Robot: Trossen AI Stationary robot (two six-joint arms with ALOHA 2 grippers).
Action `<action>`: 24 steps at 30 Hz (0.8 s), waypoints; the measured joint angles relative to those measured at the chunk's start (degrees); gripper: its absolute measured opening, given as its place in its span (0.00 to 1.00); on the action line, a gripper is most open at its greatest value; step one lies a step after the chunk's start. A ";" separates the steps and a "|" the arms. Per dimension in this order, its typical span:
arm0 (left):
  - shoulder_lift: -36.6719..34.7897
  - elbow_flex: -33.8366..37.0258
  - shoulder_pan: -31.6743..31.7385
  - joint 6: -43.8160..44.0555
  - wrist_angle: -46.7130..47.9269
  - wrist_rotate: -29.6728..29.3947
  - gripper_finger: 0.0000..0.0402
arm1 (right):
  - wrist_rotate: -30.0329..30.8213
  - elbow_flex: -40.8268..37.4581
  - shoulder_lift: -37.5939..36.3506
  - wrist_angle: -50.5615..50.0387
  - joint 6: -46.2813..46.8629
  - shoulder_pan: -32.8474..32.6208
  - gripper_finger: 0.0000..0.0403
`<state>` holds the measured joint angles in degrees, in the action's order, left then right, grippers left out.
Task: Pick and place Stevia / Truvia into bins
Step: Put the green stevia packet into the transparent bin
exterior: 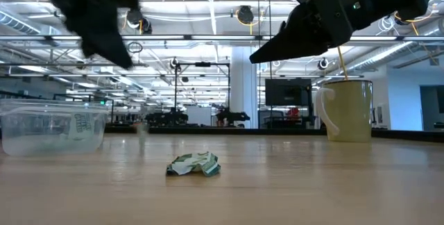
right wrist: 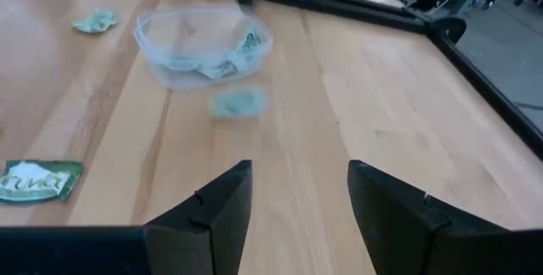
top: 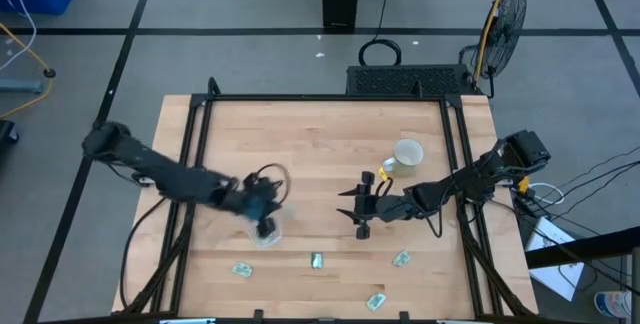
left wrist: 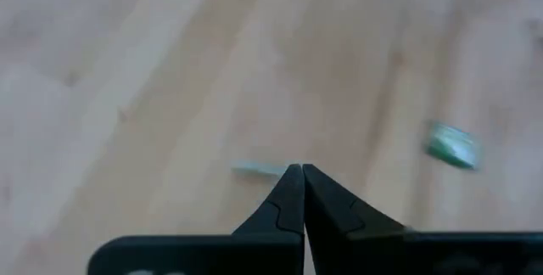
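Observation:
The clear bin (top: 267, 232) stands on the table left of centre and holds a few green-and-white packets (right wrist: 225, 58); it also shows in the low view (exterior: 52, 128). My left gripper (top: 262, 206) is above the bin, shut and empty in its wrist view (left wrist: 301, 173). My right gripper (top: 357, 209) is open and empty over the table's middle, its fingers pointing at the bin (right wrist: 204, 42). Loose packets lie flat near the front edge (top: 241, 269), (top: 317, 259), (top: 401, 258), (top: 376, 301). One blurred packet (right wrist: 237, 103) shows just beside the bin.
A pale mug (top: 407, 152) stands at the back right, beside my right arm. A crumpled packet (exterior: 194, 164) lies nearest the low camera. Black rails (top: 200, 144) run along the table's sides.

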<state>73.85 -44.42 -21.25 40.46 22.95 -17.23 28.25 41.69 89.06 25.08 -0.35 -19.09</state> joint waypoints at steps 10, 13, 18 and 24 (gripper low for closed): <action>-0.84 0.02 -17.96 21.57 9.66 -11.78 0.02 | -0.60 -0.02 0.00 -1.24 0.77 0.00 0.47; -1.01 0.00 -18.19 19.28 7.40 -12.85 0.05 | -5.23 -0.02 0.00 -0.88 1.88 0.40 0.47; -1.24 0.00 -17.74 15.34 6.65 -7.14 0.16 | -10.38 0.02 0.00 0.40 2.67 0.72 0.48; -0.31 0.00 -21.96 25.45 6.77 10.30 0.30 | -10.43 0.01 0.00 -0.13 2.04 0.74 0.48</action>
<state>73.53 -44.42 -43.21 65.92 29.72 -6.93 17.82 41.70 89.06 24.95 1.70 -18.35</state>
